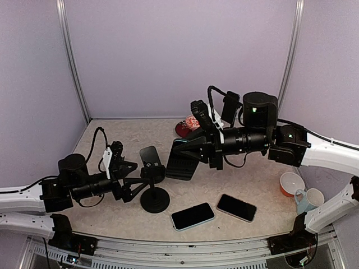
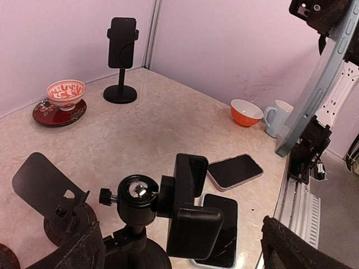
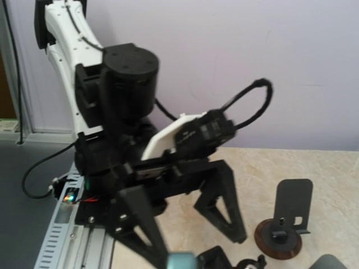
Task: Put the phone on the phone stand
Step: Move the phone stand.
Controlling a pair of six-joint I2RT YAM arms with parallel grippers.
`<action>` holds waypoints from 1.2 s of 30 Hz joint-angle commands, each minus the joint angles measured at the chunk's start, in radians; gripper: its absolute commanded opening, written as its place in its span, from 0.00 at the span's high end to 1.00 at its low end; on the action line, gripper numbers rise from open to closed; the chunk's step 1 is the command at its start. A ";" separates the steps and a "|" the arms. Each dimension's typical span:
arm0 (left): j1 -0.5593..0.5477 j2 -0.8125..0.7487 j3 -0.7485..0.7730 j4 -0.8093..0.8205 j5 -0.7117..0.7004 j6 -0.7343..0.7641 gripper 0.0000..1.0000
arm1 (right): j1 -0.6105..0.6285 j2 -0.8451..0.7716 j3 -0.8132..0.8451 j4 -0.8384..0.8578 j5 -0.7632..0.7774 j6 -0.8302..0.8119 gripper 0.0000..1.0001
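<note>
While our right gripper [image 1: 189, 150] clamps the phone [image 1: 180, 163], tilted off the table [image 1: 112, 140] just right of the stand [image 1: 155, 200], our left gripper [image 1: 137, 182] straddles that stand, jaws apart. Two spare phones [image 1: 192, 216] lie near the front edge, with a bowl [image 1: 290, 182] and mug [image 1: 312, 198] at right. Open marbled surface lies far-left, and lilac walls [image 1: 179, 56] close in behind.

Your left arm [image 1: 84, 188] reaches in low from the left of the phone stand [image 1: 152, 178]. Its left gripper [image 1: 136, 182] is spread wide, one finger on either side of the stand's post. Your right arm [image 1: 252, 139] stretches in level from the right, higher than the stand, and its right gripper [image 1: 188, 150] is clamped on a tilted phone [image 1: 180, 163] just beside the stand's cradle.
</note>
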 commanded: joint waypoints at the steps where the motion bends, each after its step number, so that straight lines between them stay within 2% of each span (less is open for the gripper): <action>1: 0.035 0.012 0.007 0.070 0.063 0.020 0.10 | 0.006 -0.005 0.013 0.023 -0.042 0.003 1.00; 8: 0.077 0.058 0.005 0.110 0.151 0.024 0.26 | 0.006 -0.028 -0.018 0.020 -0.031 0.006 1.00; 19: 0.090 0.091 0.008 0.145 0.175 0.028 0.49 | 0.006 -0.019 -0.025 0.020 -0.040 0.007 1.00; 23: 0.095 0.095 0.009 0.143 0.179 0.029 0.62 | 0.006 -0.008 -0.020 0.021 -0.053 0.007 1.00; 26: 0.095 0.095 0.008 0.146 0.179 0.029 0.77 | 0.006 -0.001 -0.010 0.020 -0.066 0.013 1.00; 30: 0.096 0.099 0.010 0.158 0.192 0.027 0.99 | 0.007 0.021 0.015 0.024 -0.172 0.018 1.00; 36: 0.096 0.113 0.006 0.201 0.260 0.015 1.00 | 0.040 0.130 0.101 0.001 -0.425 -0.026 1.00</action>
